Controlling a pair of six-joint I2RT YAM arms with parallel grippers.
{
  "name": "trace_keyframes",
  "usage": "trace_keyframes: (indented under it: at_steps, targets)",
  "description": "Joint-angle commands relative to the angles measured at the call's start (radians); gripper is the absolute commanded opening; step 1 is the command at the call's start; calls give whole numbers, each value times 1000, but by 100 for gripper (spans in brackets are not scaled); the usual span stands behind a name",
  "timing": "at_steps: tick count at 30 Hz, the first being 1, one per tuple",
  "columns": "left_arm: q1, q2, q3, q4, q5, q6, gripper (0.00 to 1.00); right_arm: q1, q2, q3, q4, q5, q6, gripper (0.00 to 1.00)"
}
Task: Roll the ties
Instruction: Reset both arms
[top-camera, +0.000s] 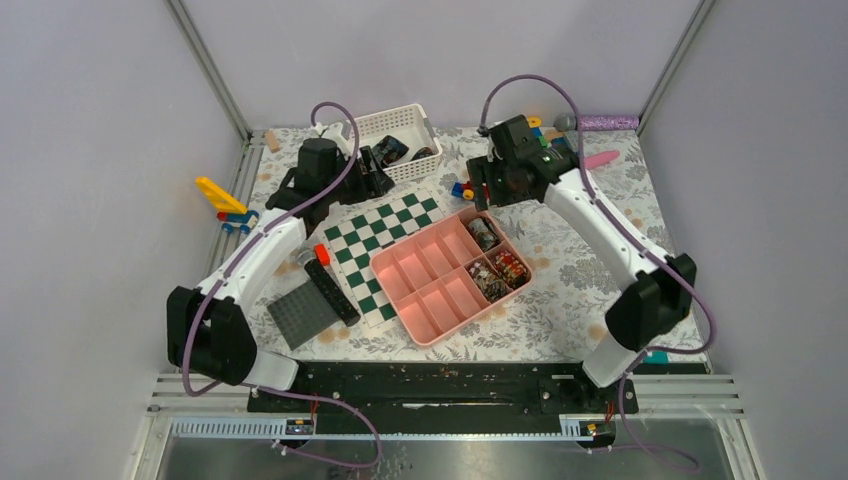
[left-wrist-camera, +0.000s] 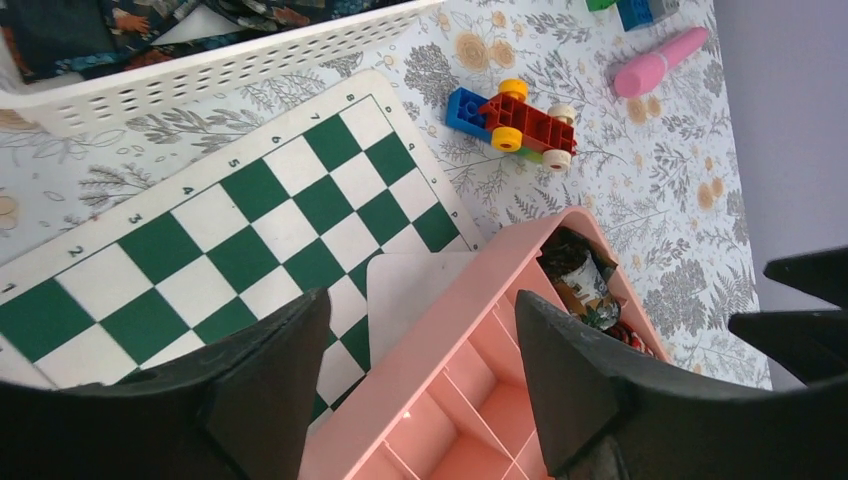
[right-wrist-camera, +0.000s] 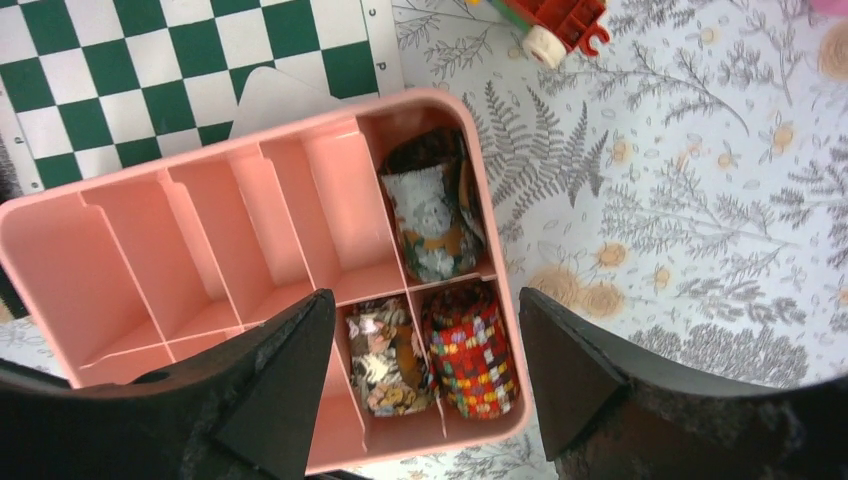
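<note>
Both claws are held wide and empty: the right gripper (right-wrist-camera: 422, 310) above the pink tray (right-wrist-camera: 60, 230), the left gripper (left-wrist-camera: 420, 305) over the chessboard (left-wrist-camera: 250, 230) beside it. Three rolled ties (right-wrist-camera: 470, 350) are counted in the tray's end compartments; the other compartments are bare. Farther back, loose dark ties (left-wrist-camera: 60, 30) are seen in the white basket (top-camera: 395, 125), so more rolling is judged to be left. How many lie there cannot be told, as the basket is cut off in the wrist view and small from above.

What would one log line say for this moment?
left gripper: open, empty | right gripper: open, over pink tray | rolled ties: three in tray | white basket: loose ties inside
</note>
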Motion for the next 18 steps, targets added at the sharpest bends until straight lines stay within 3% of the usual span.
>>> trace_keyframes:
  at_steps: [1,6,8,12,18]
  targets:
    - [6,-100,58,-77,-101,76,72,-3,-154,-129,86,30,113,75]
    - [7,-214,-2,-107,-197,115,89,-70,-273,-271,153,-105,212,77]
    - [7,-256,-23,-114,-201,130,98,-116,-336,-357,205,-177,246,86]
    - [7,-322,-64,-119,-238,135,99,-208,-441,-477,262,-239,285,98]
    - [7,-355,-83,-161,-278,141,99,-286,-572,-582,255,-199,299,99]
